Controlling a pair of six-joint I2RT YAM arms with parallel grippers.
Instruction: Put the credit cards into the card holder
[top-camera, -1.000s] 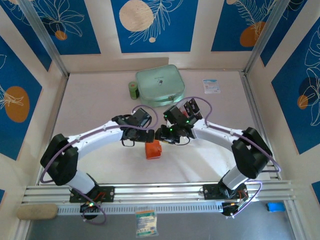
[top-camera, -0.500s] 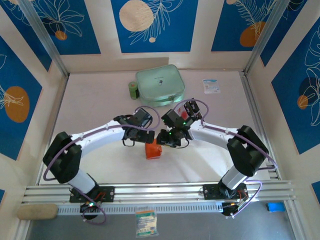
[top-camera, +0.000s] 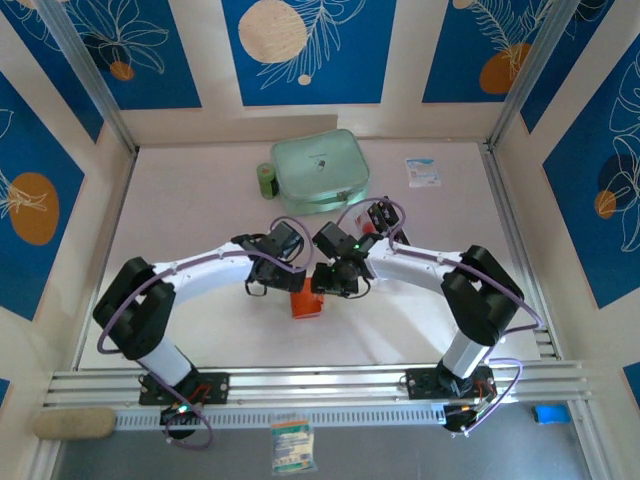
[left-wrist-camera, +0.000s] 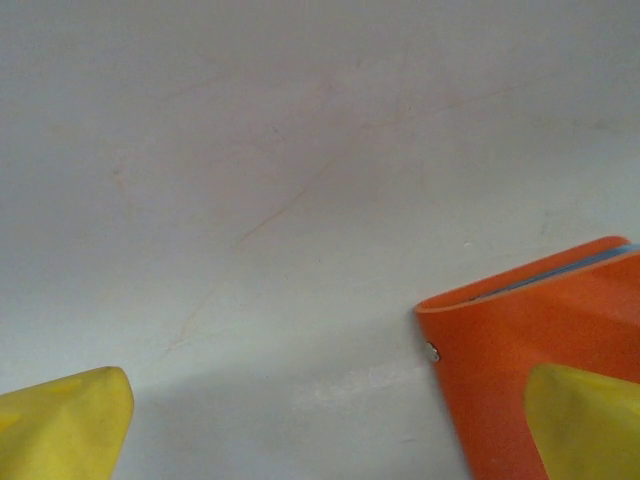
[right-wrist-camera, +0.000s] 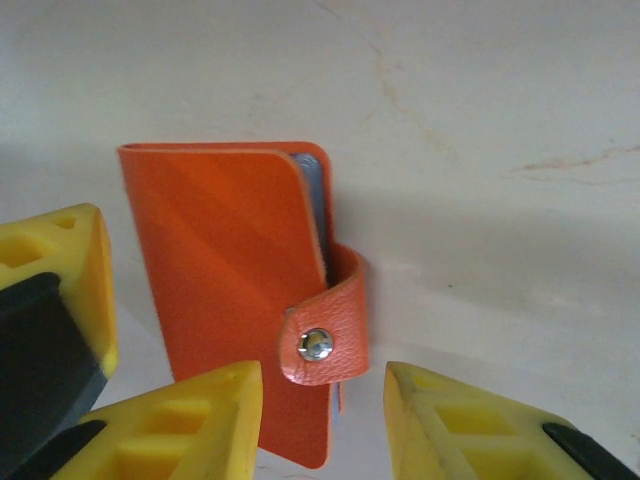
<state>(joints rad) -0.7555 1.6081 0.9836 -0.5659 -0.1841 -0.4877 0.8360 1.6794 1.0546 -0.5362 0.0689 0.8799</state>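
top view — orange card holder (top-camera: 306, 303) lies mid-table (top-camera: 190, 220), between left gripper (top-camera: 285, 285) and right gripper (top-camera: 322, 285). left wrist — jaws wide apart, empty; holder's corner beside one finger (left-wrist-camera: 585, 420). right wrist — jaws partly apart, empty, flanking the shut holder's snap strap (right-wrist-camera: 322, 335).

- The wallet (left-wrist-camera: 520, 340), orange, lies on the table (left-wrist-camera: 300, 150) at lower right.
- A small metal stud (left-wrist-camera: 431, 351) sits at its left edge; a grey-blue strip (left-wrist-camera: 560, 270) runs along its top edge.
- The gripper (left-wrist-camera: 322, 428) has its jaws wide apart.
- One yellow fingertip (left-wrist-camera: 60, 430) is over bare table at lower left; the other overlaps the wallet.
- The table is pale, with faint scratches.
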